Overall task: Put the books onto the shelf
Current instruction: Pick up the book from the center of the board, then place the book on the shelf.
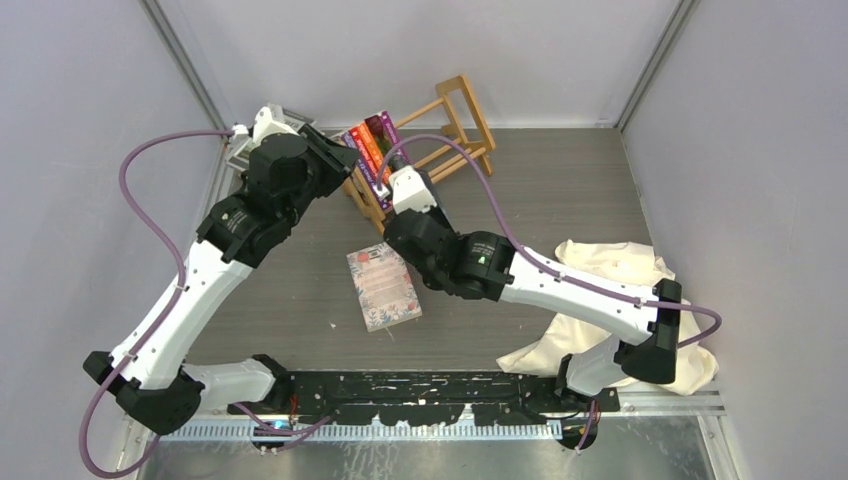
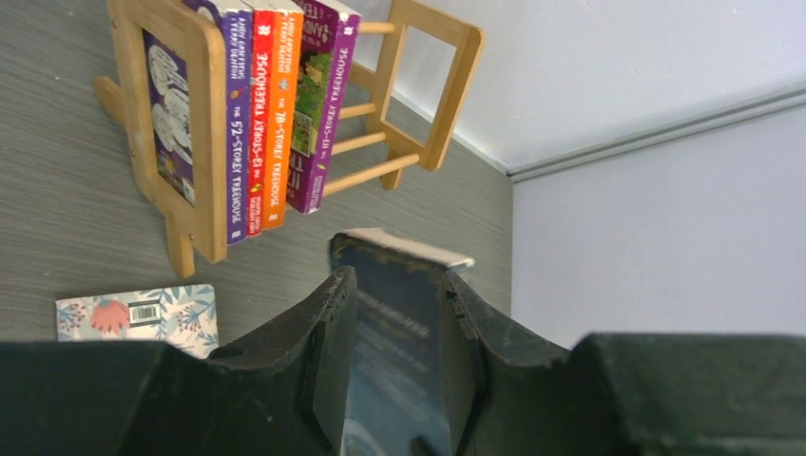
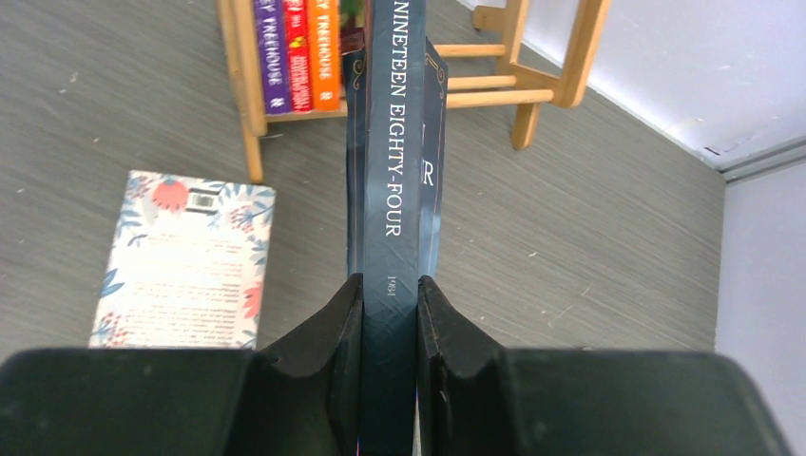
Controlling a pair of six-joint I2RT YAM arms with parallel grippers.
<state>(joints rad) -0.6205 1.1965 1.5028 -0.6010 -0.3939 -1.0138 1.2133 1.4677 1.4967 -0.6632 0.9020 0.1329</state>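
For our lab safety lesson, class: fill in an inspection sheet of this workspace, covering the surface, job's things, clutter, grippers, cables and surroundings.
Surface: grey wood-grain table.
Job's things: the wooden shelf holds four Treehouse paperbacks upright at one end. A floral book lies flat on the table in front of it.
Clutter: crumpled cream cloth on the right; the right arm passes over it.
Grippers: the right gripper is shut on the Nineteen Eighty-Four book. The left gripper is empty.
Cables: purple cables loop along both arms.
Surroundings: plain pale walls; metal rails along the edges.
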